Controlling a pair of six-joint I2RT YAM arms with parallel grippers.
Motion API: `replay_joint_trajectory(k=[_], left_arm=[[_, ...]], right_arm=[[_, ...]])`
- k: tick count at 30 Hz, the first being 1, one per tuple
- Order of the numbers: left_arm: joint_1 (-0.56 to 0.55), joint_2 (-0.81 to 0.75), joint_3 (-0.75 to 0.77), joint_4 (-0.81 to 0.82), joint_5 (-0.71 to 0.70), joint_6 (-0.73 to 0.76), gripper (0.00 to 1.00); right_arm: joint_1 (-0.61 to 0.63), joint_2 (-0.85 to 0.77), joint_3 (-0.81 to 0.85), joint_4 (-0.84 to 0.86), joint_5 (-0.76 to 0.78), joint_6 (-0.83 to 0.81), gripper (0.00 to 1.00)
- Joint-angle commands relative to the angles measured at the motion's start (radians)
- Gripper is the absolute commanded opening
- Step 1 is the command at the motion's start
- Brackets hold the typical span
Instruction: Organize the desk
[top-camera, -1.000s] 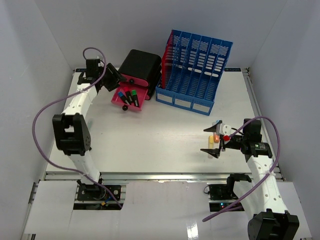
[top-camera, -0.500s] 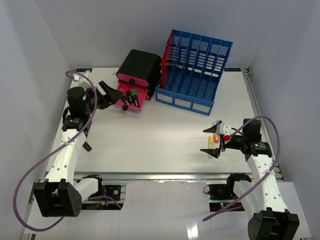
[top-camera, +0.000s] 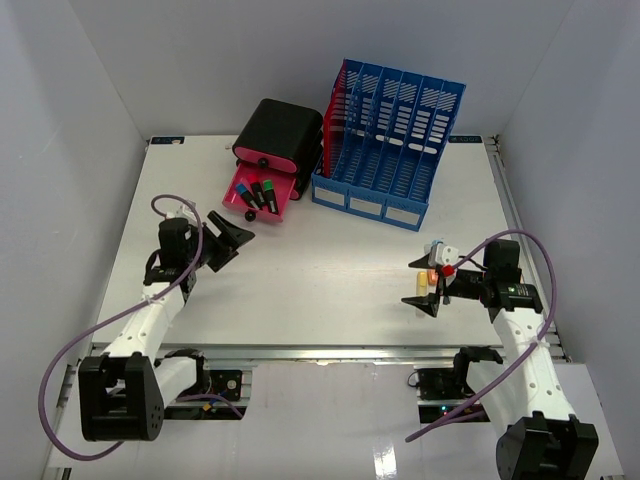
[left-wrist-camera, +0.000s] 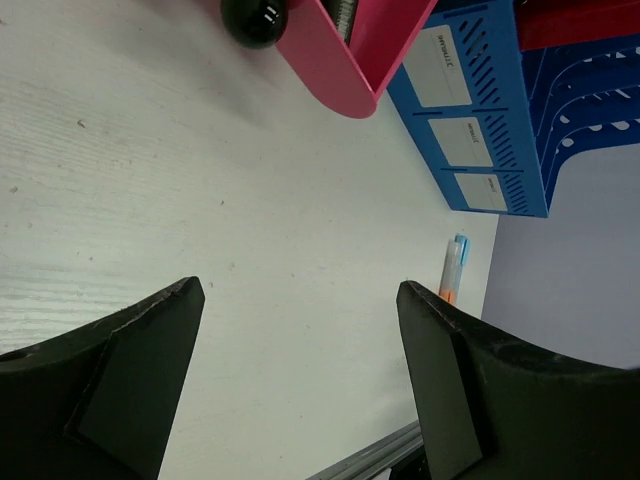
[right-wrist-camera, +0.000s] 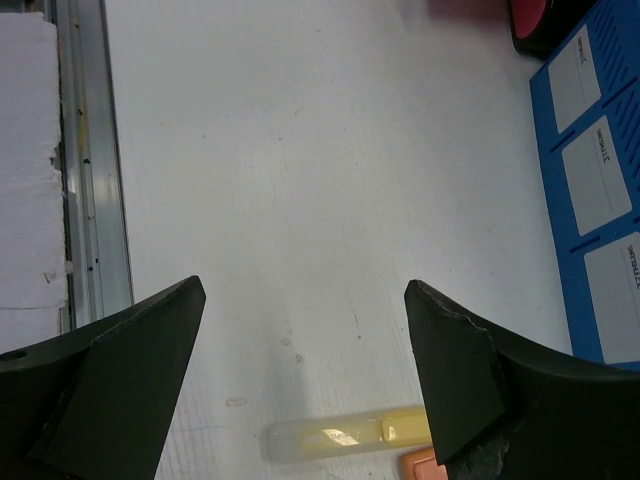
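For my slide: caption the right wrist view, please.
Right gripper, open, over a yellow marker on the desk, blue rack alongside.

The left arm (top-camera: 150, 320) is stretched forward from its base, and the left pincer (top-camera: 232, 238) is pointed towards the far right, its jaws spread wide with nothing gripped between them. The right arm (top-camera: 520, 340) is bent inward, and the right pincer (top-camera: 420, 285) is turned to the left, its jaws likewise held apart and nothing clamped.
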Motion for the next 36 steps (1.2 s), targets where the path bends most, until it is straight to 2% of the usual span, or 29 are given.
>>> replay_joint_trajectory(k=[1, 3, 6, 8, 11, 13, 18, 24, 30, 32, 36], left_arm=[[-0.007, -0.002, -0.011, 0.056, -0.001, -0.012, 0.9], [-0.006, -0.032, 0.02, -0.023, -0.1, 0.046, 0.92], [-0.006, -0.062, 0.073, -0.197, -0.328, 0.125, 0.94], [-0.006, -0.033, 0.123, -0.322, -0.53, 0.131, 0.93], [0.008, 0.07, 0.191, -0.505, -0.754, 0.091, 0.98], [0.057, 0.126, 0.194, -0.538, -0.802, 0.062, 0.98], [0.148, 0.2, 0.183, -0.524, -0.8, 0.04, 0.98], [0.242, 0.287, 0.209, -0.477, -0.803, 0.125, 0.98], [0.35, 0.376, 0.198, -0.402, -0.661, 0.22, 0.97], [0.371, 0.399, 0.196, -0.395, -0.6, 0.224, 0.93], [0.384, 0.431, 0.182, -0.378, -0.539, 0.222, 0.78]], right_arm=[[-0.007, -0.005, -0.017, 0.016, 0.084, 0.042, 0.87], [-0.019, 0.01, -0.011, 0.017, 0.083, 0.05, 0.87], [-0.034, 0.018, -0.006, 0.032, 0.075, 0.057, 0.87], [-0.036, 0.018, -0.009, 0.055, 0.075, 0.072, 0.87], [-0.041, 0.01, -0.018, 0.075, 0.078, 0.084, 0.87], [-0.046, 0.002, -0.025, 0.075, 0.077, 0.087, 0.87], [-0.055, -0.018, -0.033, 0.074, 0.071, 0.095, 0.87], [-0.07, -0.016, -0.034, 0.074, 0.055, 0.091, 0.88], [-0.088, -0.03, -0.034, 0.074, 0.041, 0.096, 0.88], [-0.093, -0.034, -0.034, 0.074, 0.041, 0.097, 0.88], [-0.103, -0.038, -0.033, 0.072, 0.037, 0.097, 0.88]])
